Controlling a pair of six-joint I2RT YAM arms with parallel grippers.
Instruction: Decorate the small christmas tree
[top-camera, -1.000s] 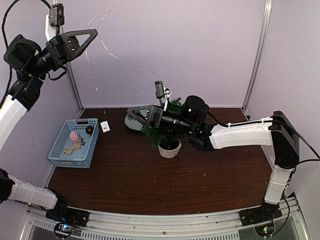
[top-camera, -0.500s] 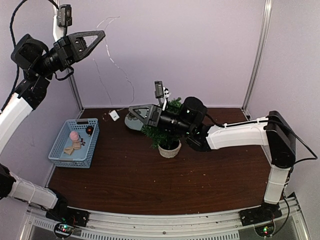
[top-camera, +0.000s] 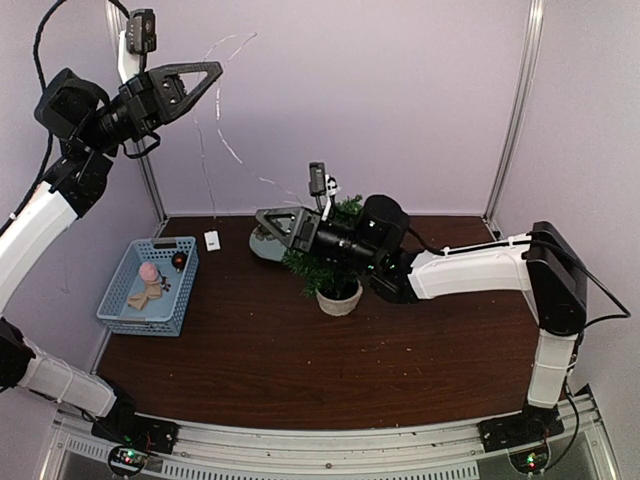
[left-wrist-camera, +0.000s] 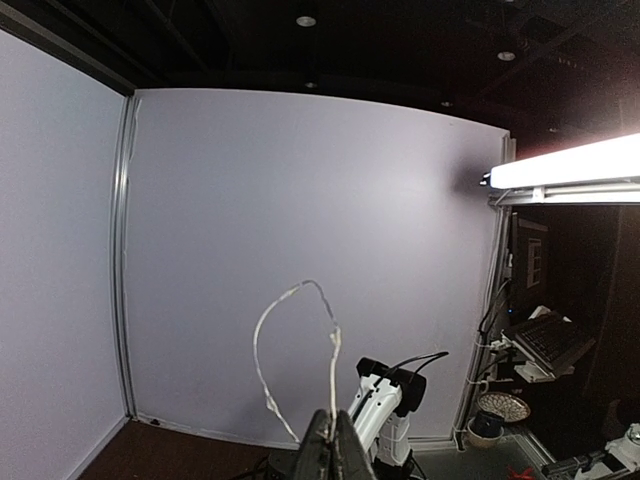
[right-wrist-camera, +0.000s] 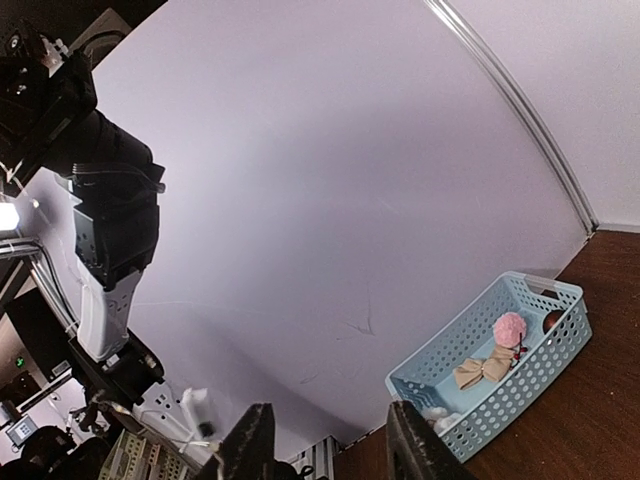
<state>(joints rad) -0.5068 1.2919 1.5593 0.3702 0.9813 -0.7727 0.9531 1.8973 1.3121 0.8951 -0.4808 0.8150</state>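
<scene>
Snagging is the chief worry. The left gripper (top-camera: 214, 70), raised high above the table's 10 o'clock corner, is clenched on a thin light string (left-wrist-camera: 335, 350); its wrist view shows the fingers pinched together with wire looping out of them. One run drops straight down to a small white battery box (top-camera: 211, 240) at about 11 o'clock, near the blue basket (top-camera: 147, 322) at 9 o'clock. Whether the box rests on the table (top-camera: 250, 370) or dangles just above it I cannot tell. Another run slants toward the small christmas tree (top-camera: 350, 212), which stands in its off-white pot (top-camera: 340, 300) a little behind the table's centre, toward 12 o'clock. The right gripper (top-camera: 260, 220) hovers at the tree's 9 o'clock side with its jaws parted and nothing visible between the fingers, so I judge it empty. If the left arm lifts higher, the box could swing, and its weight might jerk the wire out of the pinch. A taut run across the branches could tip the pot. The right arm lies across the foliage, so it could nudge the tree, and a closing grip could easily miss so fine a wire.
</scene>
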